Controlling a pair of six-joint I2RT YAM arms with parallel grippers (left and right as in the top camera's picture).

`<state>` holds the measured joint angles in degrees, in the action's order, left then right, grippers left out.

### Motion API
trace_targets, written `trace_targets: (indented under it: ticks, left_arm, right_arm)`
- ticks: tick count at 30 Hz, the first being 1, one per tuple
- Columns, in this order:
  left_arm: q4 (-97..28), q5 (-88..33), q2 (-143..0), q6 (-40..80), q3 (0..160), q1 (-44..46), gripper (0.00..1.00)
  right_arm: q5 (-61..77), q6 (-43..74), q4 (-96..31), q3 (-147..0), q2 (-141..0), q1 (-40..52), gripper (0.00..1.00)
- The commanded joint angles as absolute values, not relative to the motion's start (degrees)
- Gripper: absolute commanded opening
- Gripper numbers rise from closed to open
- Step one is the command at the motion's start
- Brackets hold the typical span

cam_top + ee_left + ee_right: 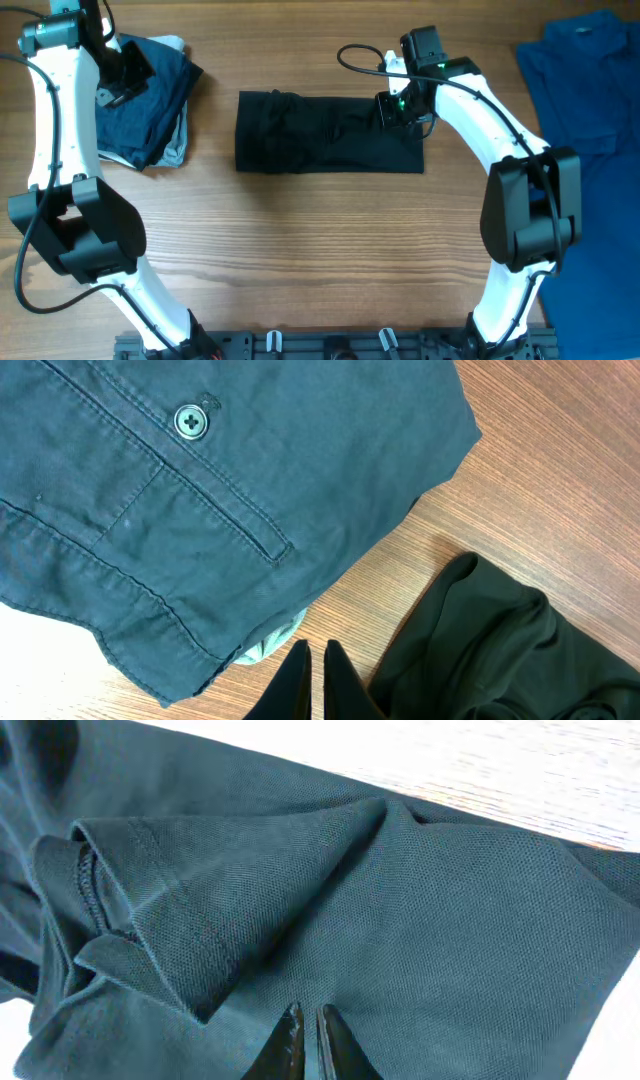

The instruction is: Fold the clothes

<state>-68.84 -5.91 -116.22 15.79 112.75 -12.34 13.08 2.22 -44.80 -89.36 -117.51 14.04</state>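
The clothes, a black T-shirt (330, 132), lie folded into a long rectangle on the wooden table (300, 250). My right gripper (397, 108) hovers at the shirt's right end. In the right wrist view its fingertips (308, 1018) are shut just above the creased fabric (300, 890), and no cloth shows between them. My left gripper (126, 72) is at the far left over a navy pile. In the left wrist view it (313, 653) is shut and empty, with a corner of the black shirt (500, 650) to its right.
A pile of navy folded garments (150, 100) (200, 480) with a pale one (178, 150) (268, 648) under it lies at the back left. A bright blue collared shirt (585, 80) covers the table's right edge. A rail (330, 345) runs along the front.
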Motion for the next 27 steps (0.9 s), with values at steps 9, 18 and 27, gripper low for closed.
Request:
trace_targets:
  ticks: [9,18,27]
  left_arm:
    - [-68.8,-6.6,-116.3,15.9,112.7,-12.1,0.08]
    - [-69.9,-6.6,-116.3,15.9,112.7,-11.9,0.09]
    - [-69.7,-6.6,-116.3,15.9,112.7,-1.3,0.31]
  right_arm:
    - [15.5,5.1,-24.5,-89.1,-122.6,18.2,0.26]
    - [16.8,3.4,-41.5,-91.0,-110.3,3.7,0.52]
    - [24.1,-3.9,-36.4,-73.9,-110.4,-2.7,0.53]
